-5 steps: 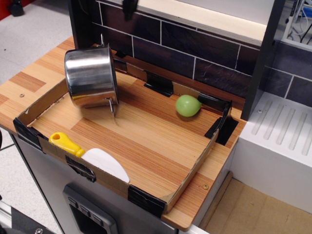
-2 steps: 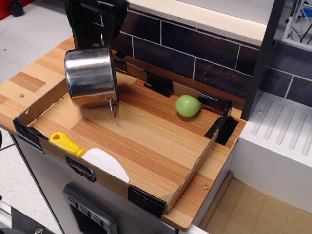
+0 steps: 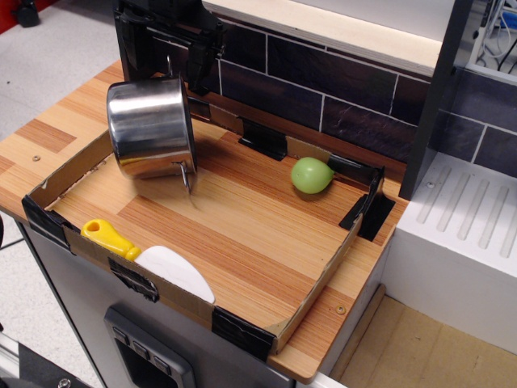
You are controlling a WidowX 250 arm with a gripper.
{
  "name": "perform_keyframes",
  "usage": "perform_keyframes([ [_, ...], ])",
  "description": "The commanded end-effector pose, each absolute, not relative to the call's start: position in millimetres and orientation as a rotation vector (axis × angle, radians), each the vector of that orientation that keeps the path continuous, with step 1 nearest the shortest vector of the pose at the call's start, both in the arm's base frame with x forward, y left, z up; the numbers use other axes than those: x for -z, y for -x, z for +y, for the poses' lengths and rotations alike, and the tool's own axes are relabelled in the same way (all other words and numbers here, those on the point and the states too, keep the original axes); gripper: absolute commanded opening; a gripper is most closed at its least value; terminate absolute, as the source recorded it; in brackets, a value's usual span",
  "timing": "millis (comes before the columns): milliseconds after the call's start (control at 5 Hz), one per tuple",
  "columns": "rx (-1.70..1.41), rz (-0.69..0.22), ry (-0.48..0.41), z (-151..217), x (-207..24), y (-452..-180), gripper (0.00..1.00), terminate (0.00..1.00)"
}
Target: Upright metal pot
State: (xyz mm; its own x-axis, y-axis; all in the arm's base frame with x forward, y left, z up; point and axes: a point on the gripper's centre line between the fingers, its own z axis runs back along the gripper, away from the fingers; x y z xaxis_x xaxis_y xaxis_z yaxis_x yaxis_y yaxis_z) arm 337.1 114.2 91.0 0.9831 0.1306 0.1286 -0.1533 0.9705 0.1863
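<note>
Since the earlier frames your gripper (image 3: 194,48) has come down from the top edge and now hangs at the far left, just above and behind the metal pot (image 3: 151,127); nothing else has shifted. You cannot tell from this view how the jaws stand, since the dark body blends into the dark tiled wall (image 3: 323,81) behind it, and they hold nothing you can see. Your pot lies tipped in the far-left corner of the cardboard tray (image 3: 319,279), leaning on the tray's rim with its curved side facing up and toward you, not yet upright. That descent looks like the approach to a grasp, so the righting itself is still ahead. Count one pot, one green fruit (image 3: 311,175) at the far right, and one yellow-handled white spatula (image 3: 153,257) on the near-left rim.
</note>
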Motion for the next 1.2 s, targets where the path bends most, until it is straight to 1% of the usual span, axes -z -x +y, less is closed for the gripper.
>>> perform_keyframes([
  [0,-0.137,-0.153,-0.283,114.8,-83.9,-346.2,1.00,0.00],
  [200,-0.121,-0.097,-0.316,109.8,-72.1,-340.3,1.00,0.00],
  [400,-0.124,-0.079,-0.326,105.2,-68.2,-338.9,0.00,0.00],
  [600,-0.146,-0.101,-0.311,106.5,-72.0,-340.5,0.00,0.00],
  [800,-0.166,-0.159,-0.259,109.5,-86.6,-340.0,0.00,0.00],
  [1000,-0.181,-0.258,-0.200,113.6,-107.5,-339.6,0.00,0.00],
])
